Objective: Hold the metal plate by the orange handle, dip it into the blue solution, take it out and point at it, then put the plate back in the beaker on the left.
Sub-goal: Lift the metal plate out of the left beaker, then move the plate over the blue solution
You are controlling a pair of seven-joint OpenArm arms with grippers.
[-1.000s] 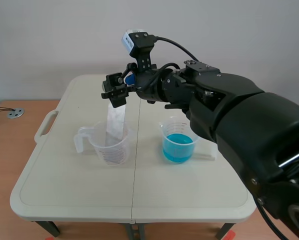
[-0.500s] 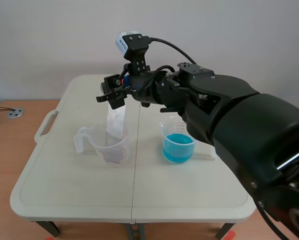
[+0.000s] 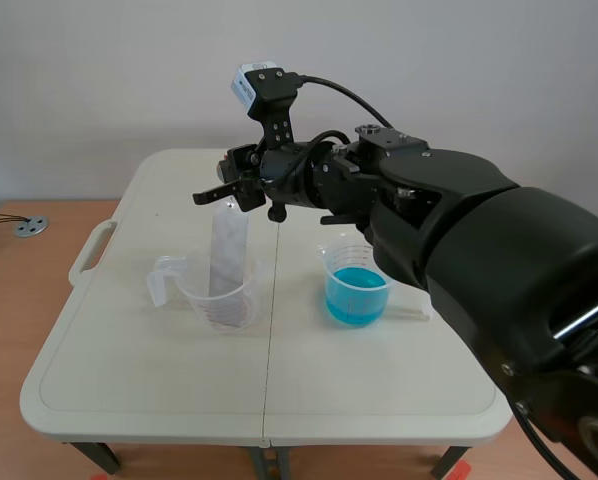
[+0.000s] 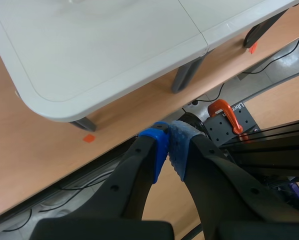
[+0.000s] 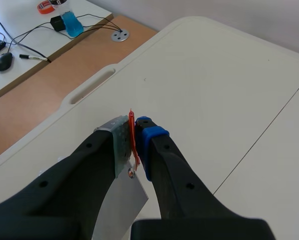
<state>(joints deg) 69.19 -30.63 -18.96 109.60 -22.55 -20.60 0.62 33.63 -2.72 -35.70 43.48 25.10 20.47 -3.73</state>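
Observation:
A grey metal plate [image 3: 227,255] stands upright in the clear left beaker [image 3: 219,295], its upper half sticking out. My right gripper [image 3: 229,195] comes in over the table and is shut on the thin orange handle [image 5: 132,137] at the plate's top; under the fingers the plate [image 5: 122,200] hangs down. To the right stands a second beaker [image 3: 357,290] with the blue solution. My left gripper [image 4: 168,145] is shut on nothing, low off the table beside a table corner [image 4: 114,50]; it does not show in the scene view.
The white folding table has a carry handle slot [image 3: 89,255] at its left edge. A wooden desk with a metal grommet [image 3: 31,227] and cables lies to the left. An orange clamp [image 4: 224,107] sits on the rig near the left gripper.
The right gripper's fingers have closed onto the orange handle at the plate's top. The arm shifted slightly left. The plate stays in the left beaker.

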